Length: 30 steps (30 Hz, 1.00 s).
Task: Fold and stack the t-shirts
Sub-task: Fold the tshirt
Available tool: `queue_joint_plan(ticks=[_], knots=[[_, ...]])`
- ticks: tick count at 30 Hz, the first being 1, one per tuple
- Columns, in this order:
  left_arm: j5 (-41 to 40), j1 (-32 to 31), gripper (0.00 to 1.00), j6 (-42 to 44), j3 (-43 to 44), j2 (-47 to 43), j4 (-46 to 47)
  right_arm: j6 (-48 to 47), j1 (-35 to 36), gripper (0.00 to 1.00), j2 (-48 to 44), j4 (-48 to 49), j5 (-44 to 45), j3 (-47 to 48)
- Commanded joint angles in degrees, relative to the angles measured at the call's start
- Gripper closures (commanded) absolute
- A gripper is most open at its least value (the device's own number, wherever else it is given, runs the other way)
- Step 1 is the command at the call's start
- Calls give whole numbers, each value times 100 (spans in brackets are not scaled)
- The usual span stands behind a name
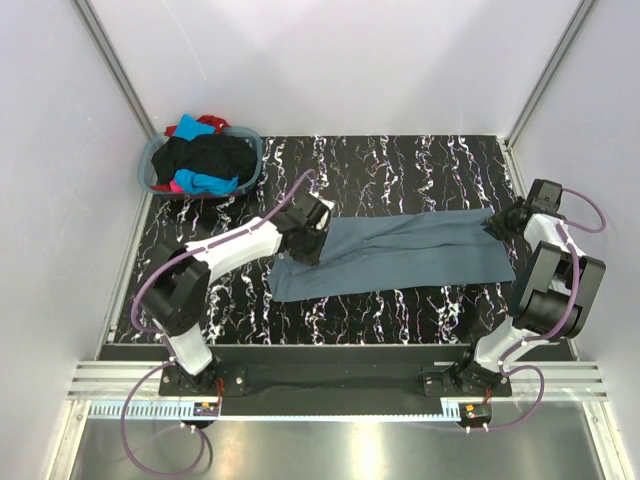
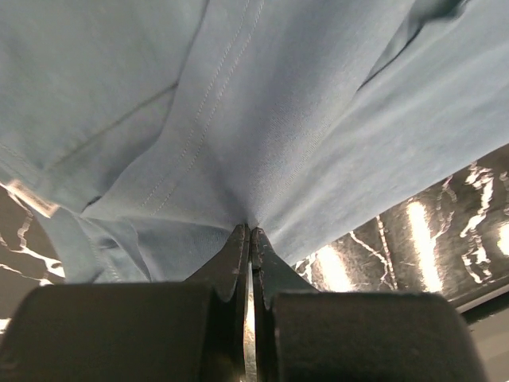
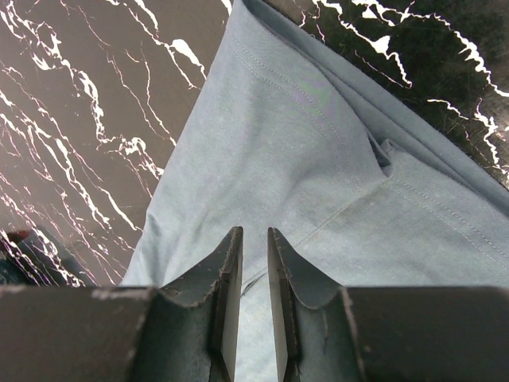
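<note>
Plainly, the left gripper is clenched tight, its two fingers meeting on a pinch of the slate blue-grey t-shirt, whose cloth fans out from the tips. Seen from above, the left arm reaches in over the shirt's left end, wrist bent downward. The right gripper has its fingers a narrow slit apart at the shirt's right end, with fabric showing in the slit; whether it pinches the cloth I cannot tell. The right arm is folded back, elbow high, by the table's right edge. The shirt lies as a long band between both grippers. More t-shirts fill the basket at the far left corner.
</note>
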Motion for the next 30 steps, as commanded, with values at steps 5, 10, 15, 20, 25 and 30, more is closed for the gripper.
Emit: queue_joint_plan(ticks=[5,10,15,20,25,30], knots=[[-461,-308,100,-192,-221,27,-12,-64,35,74,116,33,-2,-11],[-540,-378,100,-279,-195,88,-3,-47,35,74,328,33,279,-20],[-593,-449,100,-552,-221,334,119,-20,35,74,626,42,333,7],[-874,-458,100,-658,-20,213,85,-29,35,75,653,51,280,-11],[-1032,-484,100,-833,420,-131,-310,-20,35,75,539,42,254,33],[-848,-572,100,-965,281,148,-381,-38,35,75,460,33,227,-11]])
